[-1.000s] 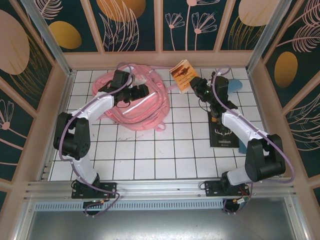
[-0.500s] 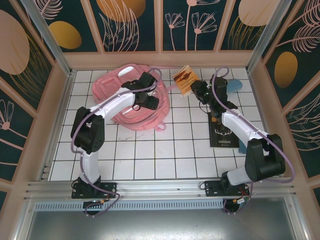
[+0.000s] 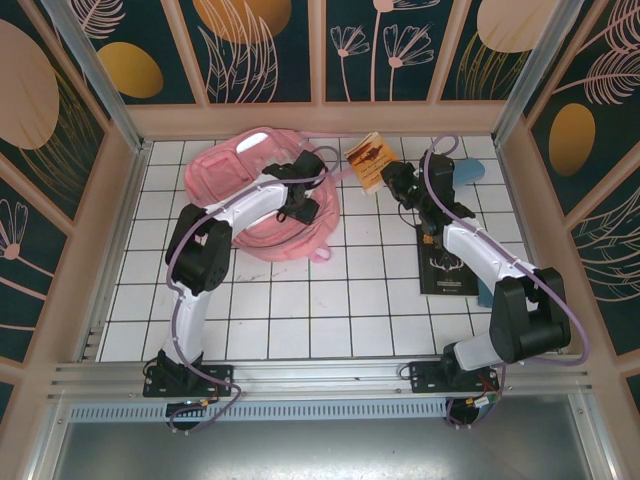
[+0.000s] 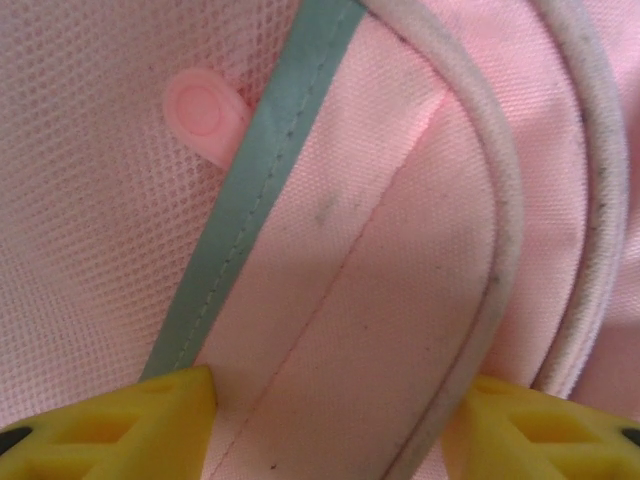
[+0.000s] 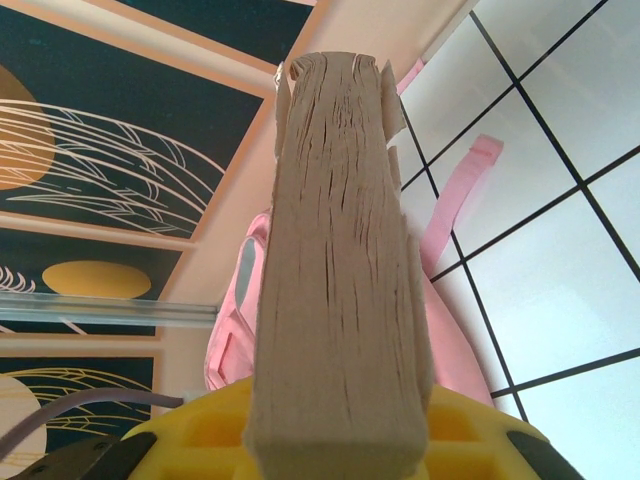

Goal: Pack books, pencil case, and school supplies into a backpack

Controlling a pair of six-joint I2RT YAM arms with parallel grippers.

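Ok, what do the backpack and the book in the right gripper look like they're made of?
The backpack looks like matte pink woven fabric: the weave and a stitched seam show. It has a mesh panel beside a grey-green strip, possibly reflective tape. The orange book looks like paper; its page edge is rough, fibrous and matte.

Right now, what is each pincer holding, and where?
The right pincer grips the orange book by one narrow edge. The left pincer stands open against the backpack, gripping nothing yet.
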